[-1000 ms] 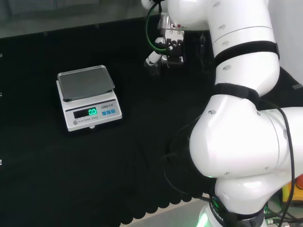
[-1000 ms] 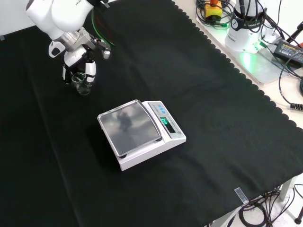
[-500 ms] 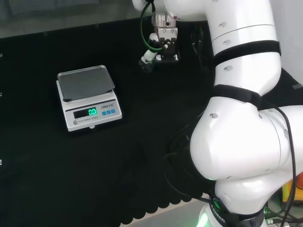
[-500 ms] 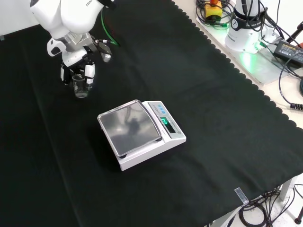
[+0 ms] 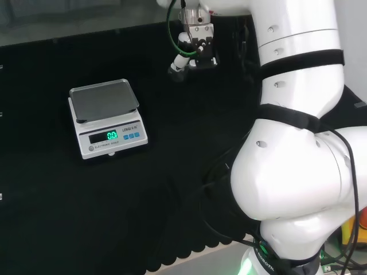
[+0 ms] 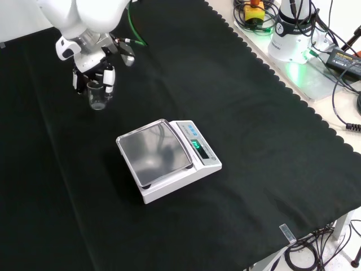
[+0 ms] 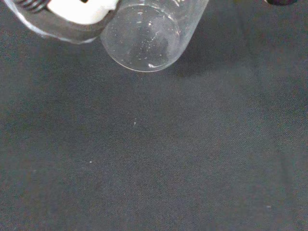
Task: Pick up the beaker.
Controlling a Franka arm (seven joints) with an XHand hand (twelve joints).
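Front view, hand: the hand (image 6: 93,68) hangs at about 10 o'clock from the scale, fingers curled down around a clear beaker (image 6: 97,96).
Hand state: clamped on the beaker, a finger at each side of the glass.
Beaker position: upright between the fingers, at 10 o'clock from the scale and well apart from it; whether its base touches the cloth cannot be told in this view.
Wrist view, beaker: the beaker (image 7: 144,36) shows its round clear base, with a white part of the hand (image 7: 79,9) touching its side and bare black cloth (image 7: 154,159) below.
Head view, hand: the hand (image 5: 192,48) sits at about 2 o'clock from the scale.
Scale: a white scale (image 6: 169,161) with a grey pan stands mid-cloth, its green display lit.
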